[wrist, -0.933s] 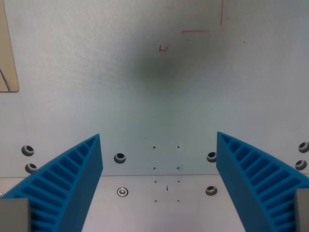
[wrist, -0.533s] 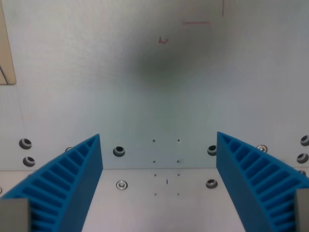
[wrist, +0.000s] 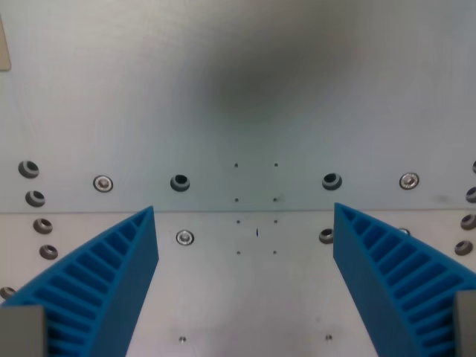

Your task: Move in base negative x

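My gripper is open, looking straight down at a pale grey metal table plate. Its two blue ribbed fingers stand wide apart, one finger at the wrist view's left and the other finger at the wrist view's right. Nothing lies between them. A soft dark shadow of the arm falls on the plate above the fingers.
A seam runs across the view between two plates. Screws and bolt holes line it, with more holes to the right and several at the left edge. A beige corner shows at top left.
The whole scene has slid upward in the view, so the camera has moved: the seam and bolt holes sit higher, the red marks have left the top, and the beige piece is almost gone. The fingers stay as wide apart as before.
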Robot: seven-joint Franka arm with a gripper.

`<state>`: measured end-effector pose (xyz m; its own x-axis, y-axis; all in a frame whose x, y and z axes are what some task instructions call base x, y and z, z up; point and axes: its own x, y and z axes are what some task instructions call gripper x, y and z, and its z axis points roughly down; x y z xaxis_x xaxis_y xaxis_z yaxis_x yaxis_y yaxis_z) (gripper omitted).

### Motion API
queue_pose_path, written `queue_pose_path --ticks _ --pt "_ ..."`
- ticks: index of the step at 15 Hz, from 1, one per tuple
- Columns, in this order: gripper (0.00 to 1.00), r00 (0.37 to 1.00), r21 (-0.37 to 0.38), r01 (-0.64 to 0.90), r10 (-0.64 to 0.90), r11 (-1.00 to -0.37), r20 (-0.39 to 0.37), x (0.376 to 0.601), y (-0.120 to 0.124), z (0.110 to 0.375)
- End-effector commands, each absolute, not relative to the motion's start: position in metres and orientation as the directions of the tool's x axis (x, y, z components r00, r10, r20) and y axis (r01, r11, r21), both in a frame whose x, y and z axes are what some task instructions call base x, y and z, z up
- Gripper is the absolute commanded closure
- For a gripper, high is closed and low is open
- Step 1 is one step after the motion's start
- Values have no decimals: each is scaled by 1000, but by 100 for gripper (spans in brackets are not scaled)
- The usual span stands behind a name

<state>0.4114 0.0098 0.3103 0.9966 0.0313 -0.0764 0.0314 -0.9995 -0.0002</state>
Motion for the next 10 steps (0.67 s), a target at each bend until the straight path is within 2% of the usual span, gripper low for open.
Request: queue_pose_path --ticks 1,10 --pt "0 1000 3 28 28 -1000 -2 385 12 314" --pt "0 1000 3 28 28 -1000 -2 340 14 306"
